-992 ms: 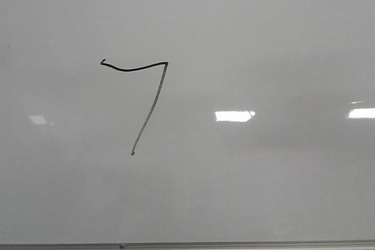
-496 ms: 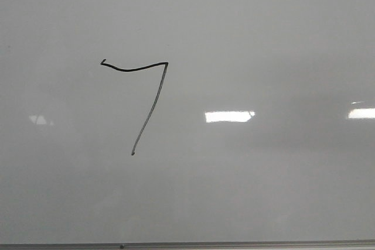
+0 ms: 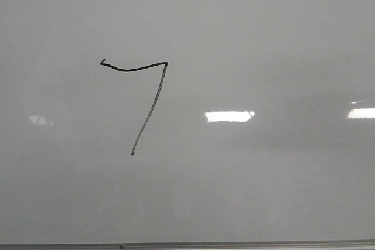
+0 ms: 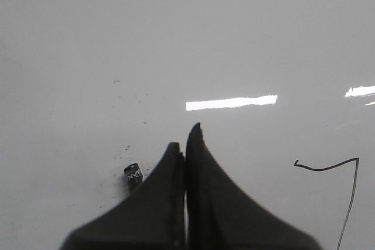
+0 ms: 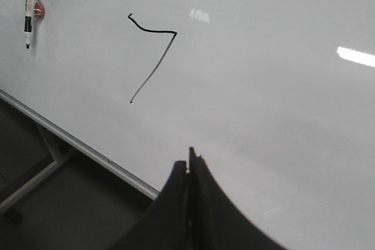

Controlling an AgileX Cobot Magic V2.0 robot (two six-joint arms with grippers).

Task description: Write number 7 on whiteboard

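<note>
The number 7 [image 3: 149, 95] is a thin black line on the whiteboard [image 3: 263, 39], left of centre in the front view. It has a wavy top stroke with a small hook and a fainter slanted downstroke. No gripper shows in the front view. In the left wrist view my left gripper [image 4: 185, 139] is shut with nothing between its fingers, and the number 7 [image 4: 347, 185] lies off to one side. In the right wrist view my right gripper [image 5: 186, 159] is shut and empty over the whiteboard [image 5: 263, 86], well apart from the number 7 [image 5: 153, 57].
A black-capped marker [image 5: 28, 10] with a red spot beside it sits on the board beyond the 7. A small black cylinder with white letters [image 4: 133, 177] lies beside my left fingers. The metal edge strip [image 5: 76, 141] borders a dark floor and frame.
Only the bright reflection right of the 7 grew wider toward the left. The 7 has not changed.
</note>
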